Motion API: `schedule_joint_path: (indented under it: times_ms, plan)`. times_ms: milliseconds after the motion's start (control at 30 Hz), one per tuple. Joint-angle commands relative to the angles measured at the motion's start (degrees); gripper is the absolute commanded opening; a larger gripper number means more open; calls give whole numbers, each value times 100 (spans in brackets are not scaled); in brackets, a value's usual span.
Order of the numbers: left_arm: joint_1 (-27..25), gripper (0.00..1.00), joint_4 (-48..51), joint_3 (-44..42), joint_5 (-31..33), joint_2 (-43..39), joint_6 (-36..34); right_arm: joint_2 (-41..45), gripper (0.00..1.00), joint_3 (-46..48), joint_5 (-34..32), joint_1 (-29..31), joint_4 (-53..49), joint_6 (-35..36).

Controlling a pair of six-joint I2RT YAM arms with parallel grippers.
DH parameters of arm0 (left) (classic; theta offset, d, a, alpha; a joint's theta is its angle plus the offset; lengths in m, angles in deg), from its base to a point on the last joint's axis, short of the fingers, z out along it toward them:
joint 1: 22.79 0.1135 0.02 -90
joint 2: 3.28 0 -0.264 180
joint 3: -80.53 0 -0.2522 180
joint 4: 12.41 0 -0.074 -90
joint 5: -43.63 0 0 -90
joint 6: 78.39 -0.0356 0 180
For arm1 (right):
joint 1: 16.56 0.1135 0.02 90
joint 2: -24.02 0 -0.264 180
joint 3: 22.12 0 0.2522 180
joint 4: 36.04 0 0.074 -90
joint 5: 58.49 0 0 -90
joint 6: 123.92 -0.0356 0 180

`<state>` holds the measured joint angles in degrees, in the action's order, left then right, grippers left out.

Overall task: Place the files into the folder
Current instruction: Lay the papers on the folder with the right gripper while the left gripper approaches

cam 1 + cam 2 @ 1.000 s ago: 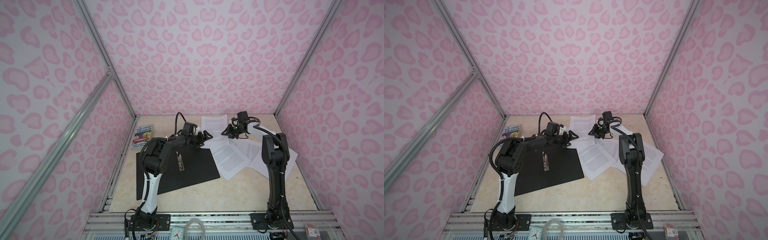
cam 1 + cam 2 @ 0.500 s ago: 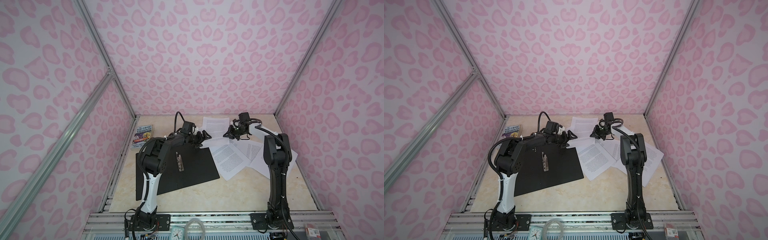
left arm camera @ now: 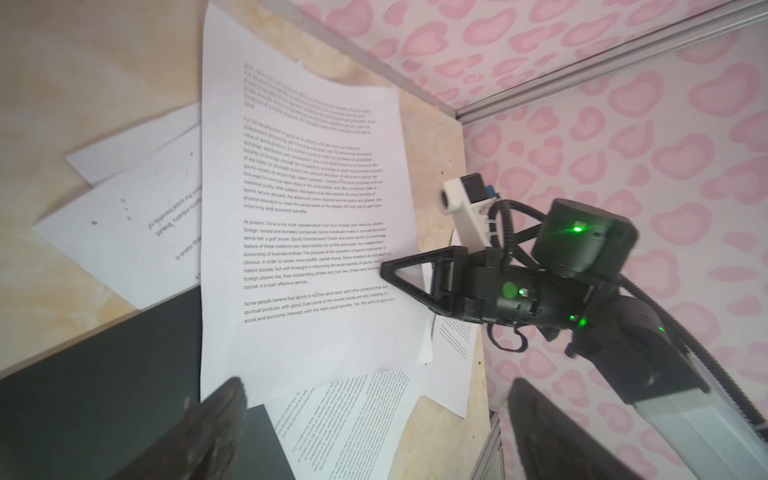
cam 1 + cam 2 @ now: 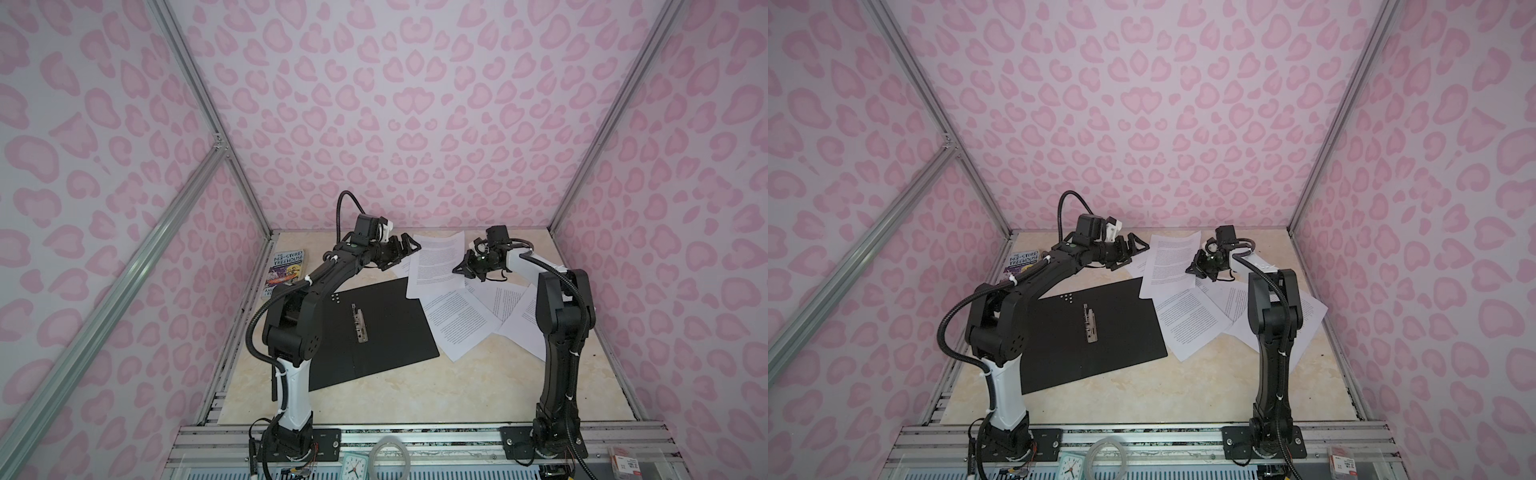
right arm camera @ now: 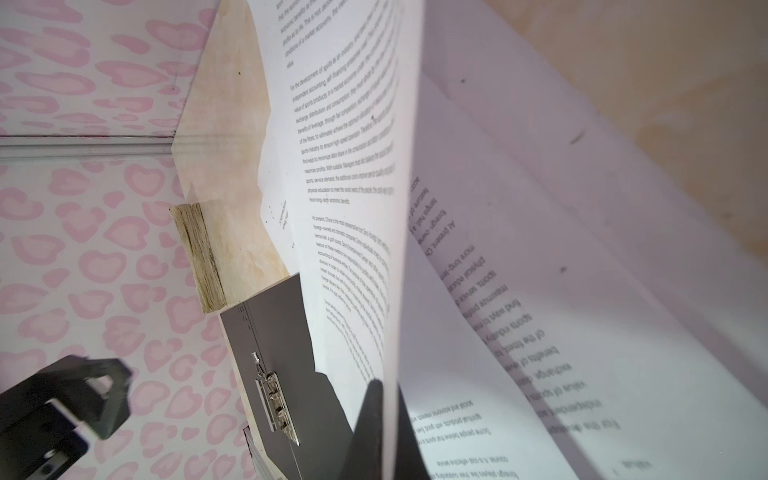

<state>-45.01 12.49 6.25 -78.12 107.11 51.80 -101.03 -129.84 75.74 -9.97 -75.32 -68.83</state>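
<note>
Right tool [image 4: 457, 270] pinched shut on the edge of one printed sheet [image 4: 435, 261]; the sheet is lifted and bowing, and shows edge-on between the fingers in the right wrist view. Left tool [image 4: 409, 248] jaws spread wide, empty, hovering just beside the sheet's opposite edge, past the far end of the folder [image 4: 382, 332]. Folder lies open on the worktop [image 4: 415, 386], black inside up, clip strip [image 4: 360, 324] bare, nothing filed yet. Rest of the files [image 4: 463, 326] fanned flat to the right of the folder, overlapping each other. Book [image 4: 286, 270] at the left edge, not involved. Step: first sheet gripped, transfer to folder pending. Next move, my read: carry the sheet leftward over the black panel, lay it flat and square, then let go; thin paper may curl or drag its neighbours
</note>
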Motion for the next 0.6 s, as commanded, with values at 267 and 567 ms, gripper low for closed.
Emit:
schedule_joint_path:
  times_ms: [267,567]
  plan:
    - [-780,99,-2690,-3332,3257,-4139,-1921,341,0,439,335,13,573,-200]
    - [-830,97,-689,-4554,4379,-6336,-1550,1037,0,164,8,615,-753,771]
